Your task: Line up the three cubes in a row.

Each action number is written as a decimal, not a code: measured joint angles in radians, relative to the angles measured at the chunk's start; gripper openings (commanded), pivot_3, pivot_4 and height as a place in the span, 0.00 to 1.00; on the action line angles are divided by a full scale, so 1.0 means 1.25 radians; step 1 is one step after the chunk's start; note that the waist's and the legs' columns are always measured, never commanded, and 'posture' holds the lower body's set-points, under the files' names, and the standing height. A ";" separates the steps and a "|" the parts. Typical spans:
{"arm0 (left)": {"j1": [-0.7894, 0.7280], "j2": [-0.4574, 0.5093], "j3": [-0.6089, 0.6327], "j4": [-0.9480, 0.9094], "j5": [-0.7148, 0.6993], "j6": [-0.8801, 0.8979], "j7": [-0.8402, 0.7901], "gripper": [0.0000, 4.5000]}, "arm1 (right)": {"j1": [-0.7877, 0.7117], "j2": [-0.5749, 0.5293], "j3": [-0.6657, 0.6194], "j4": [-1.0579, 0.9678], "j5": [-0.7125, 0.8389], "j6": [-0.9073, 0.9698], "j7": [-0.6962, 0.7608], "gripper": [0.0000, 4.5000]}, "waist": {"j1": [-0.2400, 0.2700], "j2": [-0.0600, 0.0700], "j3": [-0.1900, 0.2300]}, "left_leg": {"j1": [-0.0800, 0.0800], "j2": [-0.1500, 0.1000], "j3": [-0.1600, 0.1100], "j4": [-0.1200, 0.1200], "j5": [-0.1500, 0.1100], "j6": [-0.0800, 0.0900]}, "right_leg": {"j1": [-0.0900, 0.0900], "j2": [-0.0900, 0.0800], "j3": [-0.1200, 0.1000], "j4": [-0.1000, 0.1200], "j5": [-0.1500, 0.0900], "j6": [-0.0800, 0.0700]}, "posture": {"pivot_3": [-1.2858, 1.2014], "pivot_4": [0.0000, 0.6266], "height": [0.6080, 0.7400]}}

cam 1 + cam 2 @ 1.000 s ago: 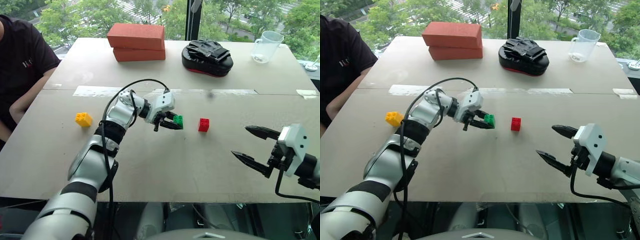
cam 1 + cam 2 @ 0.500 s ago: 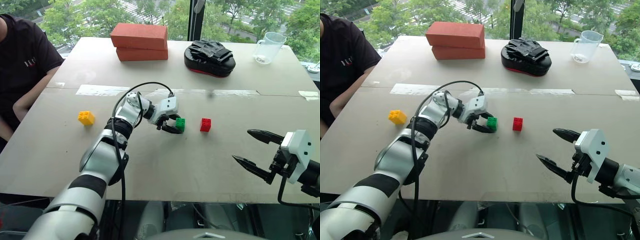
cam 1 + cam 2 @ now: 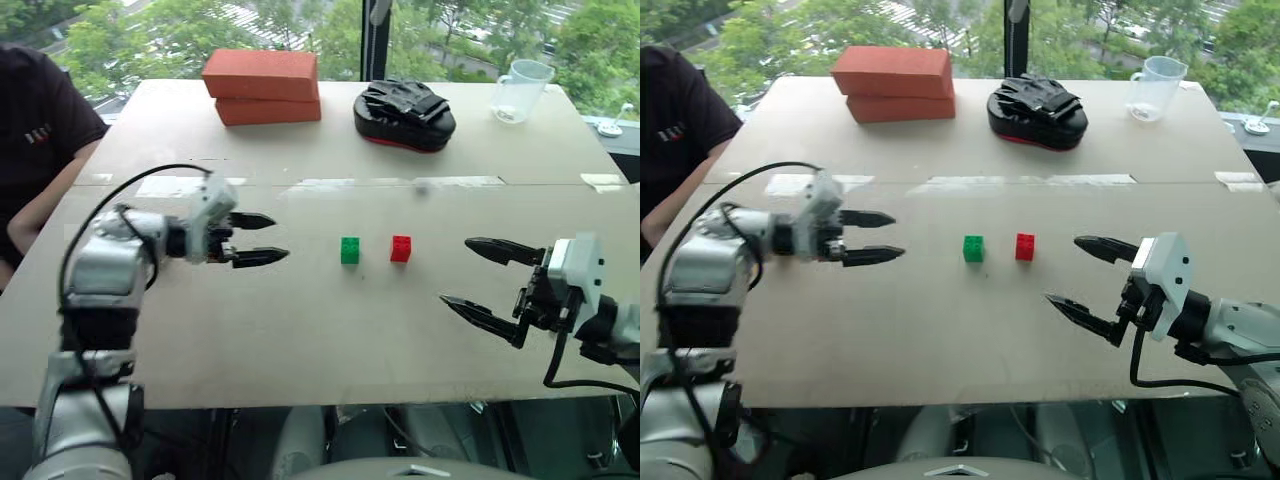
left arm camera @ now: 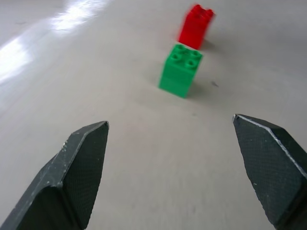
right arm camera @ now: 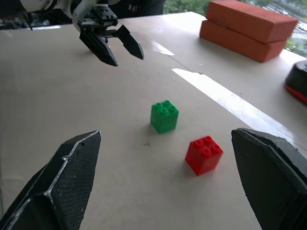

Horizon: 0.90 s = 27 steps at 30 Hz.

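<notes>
A pale, matte table (image 3: 300,320) fills the room's foreground, made of two boards meeting at a seam with strips of clear tape along it, and behind it tall windows look out on green trees. Near the middle of the near board the green cube (image 3: 349,250) and the red cube (image 3: 401,248) stand just beside each other with a small gap, green on the left, both studs up. The yellow cube cannot be made out. The left end effector (image 3: 258,239) hovers to the left of the green cube, well apart from it, its two black fingers spread and holding nothing. The right end effector (image 3: 484,280) hangs at the right, near edge of the table, fingers also wide apart and empty, pointing toward the cubes. On the far board lie two large orange-red bricks (image 3: 262,86) stacked one on the other, a black padded mitt (image 3: 404,103) to their right, and a clear plastic measuring jug (image 3: 517,90) farther right. A person in a dark shirt (image 3: 35,130) sits at the far left.
</notes>
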 measured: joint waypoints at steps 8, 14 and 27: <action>0.178 -0.122 0.328 -0.149 0.086 0.190 0.519 0.94 | -0.091 0.016 0.096 0.105 -0.024 -0.037 0.071 1.00 | 0.032 -0.006 -0.002 | 0.001 -0.002 -0.004 0.001 0.000 0.000 | 0.003 -0.004 -0.006 0.000 0.001 0.000 | 0.52 0.24 0.98; 0.144 -0.129 0.280 -0.128 0.064 0.179 0.568 0.94 | -0.097 0.011 0.100 0.141 -0.044 -0.057 0.102 1.00 | 0.033 -0.007 -0.002 | 0.001 -0.004 -0.006 0.001 0.000 -0.001 | 0.005 -0.007 -0.008 -0.001 0.001 0.000 | 0.52 0.24 0.98; 0.019 -0.104 0.153 0.141 0.062 0.028 0.613 0.73 | -0.088 -0.001 0.088 0.116 -0.043 -0.050 0.088 1.00 | 0.026 -0.007 -0.002 | 0.001 -0.004 -0.006 0.001 0.000 -0.001 | 0.005 -0.007 -0.008 -0.001 0.001 0.000 | 0.52 0.24 0.98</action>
